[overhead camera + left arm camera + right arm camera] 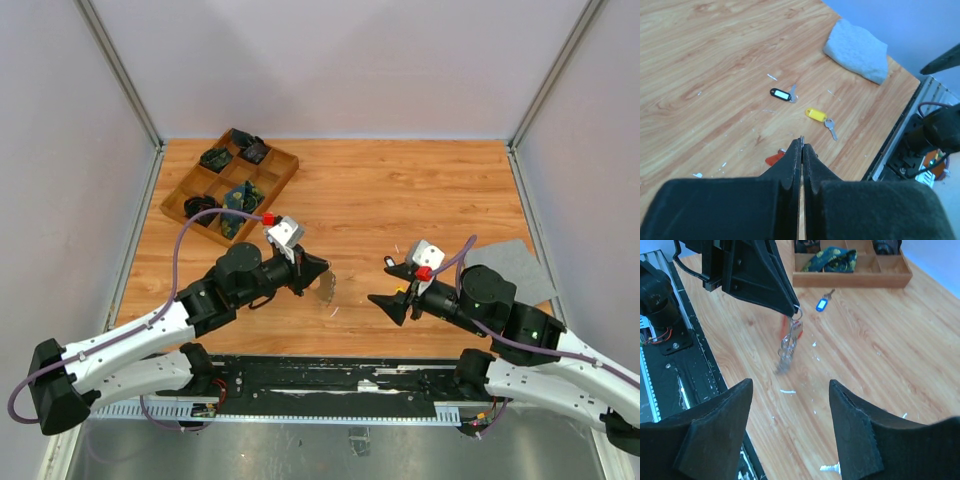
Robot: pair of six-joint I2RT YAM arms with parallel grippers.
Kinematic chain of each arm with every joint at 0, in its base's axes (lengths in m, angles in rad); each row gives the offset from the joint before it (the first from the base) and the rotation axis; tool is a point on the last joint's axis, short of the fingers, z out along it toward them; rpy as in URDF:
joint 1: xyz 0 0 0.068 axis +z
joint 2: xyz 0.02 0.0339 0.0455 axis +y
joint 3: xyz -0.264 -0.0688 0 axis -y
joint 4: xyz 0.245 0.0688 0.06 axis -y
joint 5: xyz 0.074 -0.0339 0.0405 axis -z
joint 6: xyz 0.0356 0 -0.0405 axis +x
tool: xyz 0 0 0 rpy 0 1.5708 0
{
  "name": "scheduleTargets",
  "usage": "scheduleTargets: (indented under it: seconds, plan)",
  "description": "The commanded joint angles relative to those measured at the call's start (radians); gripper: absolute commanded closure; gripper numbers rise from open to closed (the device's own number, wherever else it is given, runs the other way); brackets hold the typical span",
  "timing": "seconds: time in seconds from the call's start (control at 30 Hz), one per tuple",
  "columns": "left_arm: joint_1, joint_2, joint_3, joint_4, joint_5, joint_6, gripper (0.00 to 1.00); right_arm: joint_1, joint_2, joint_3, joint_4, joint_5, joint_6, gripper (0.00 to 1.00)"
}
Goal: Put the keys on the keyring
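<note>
Two grippers over wood-grain table (400, 190): left gripper (794, 306) jaws pinched tight on silvery glittery metal keyring with red plastic part (789, 340), dangling off tabletop; right gripper (790, 386) jaws wide, holding nothing. Yellow-headed silver key (816, 114) lies flat on table, apart.

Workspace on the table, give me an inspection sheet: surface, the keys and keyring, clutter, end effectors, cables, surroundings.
Surface: wooden tabletop, small white flecks scattered.
Job's things: keyring hanging from the left end effector; yellow-tagged key, black-tagged key and blue-tagged key lying loose on the wood.
Clutter: wooden compartment tray holding dark items; grey cloth.
End effectors: left shut on the keyring; right end effector open, empty.
Cables: purple cable along each arm.
Surroundings: pale walls, metal frame posts.
</note>
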Motion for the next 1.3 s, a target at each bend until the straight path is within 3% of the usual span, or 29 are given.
scheduleTargets:
  seconds: [0.0, 0.17, 0.43, 0.8, 1.27]
  plan:
    - [0.004, -0.013, 0.074, -0.038, 0.099, 0.060, 1.00, 0.020, -0.019, -0.058, 0.196, -0.095, -0.117, 0.38]
    - [0.004, -0.039, 0.128, -0.074, 0.170, 0.093, 1.00, 0.019, -0.031, -0.085, 0.286, -0.178, -0.205, 0.39]
    - [0.003, -0.067, 0.185, -0.073, 0.287, 0.123, 1.00, 0.021, 0.002, -0.031, 0.253, -0.284, -0.333, 0.50]
    - [0.000, -0.063, 0.271, -0.110, 0.451, 0.166, 0.99, 0.019, 0.080, 0.066, 0.220, -0.377, -0.341, 0.57]
    - [-0.018, -0.058, 0.297, -0.107, 0.486, 0.162, 1.00, 0.018, 0.121, 0.063, 0.258, -0.325, -0.374, 0.43]
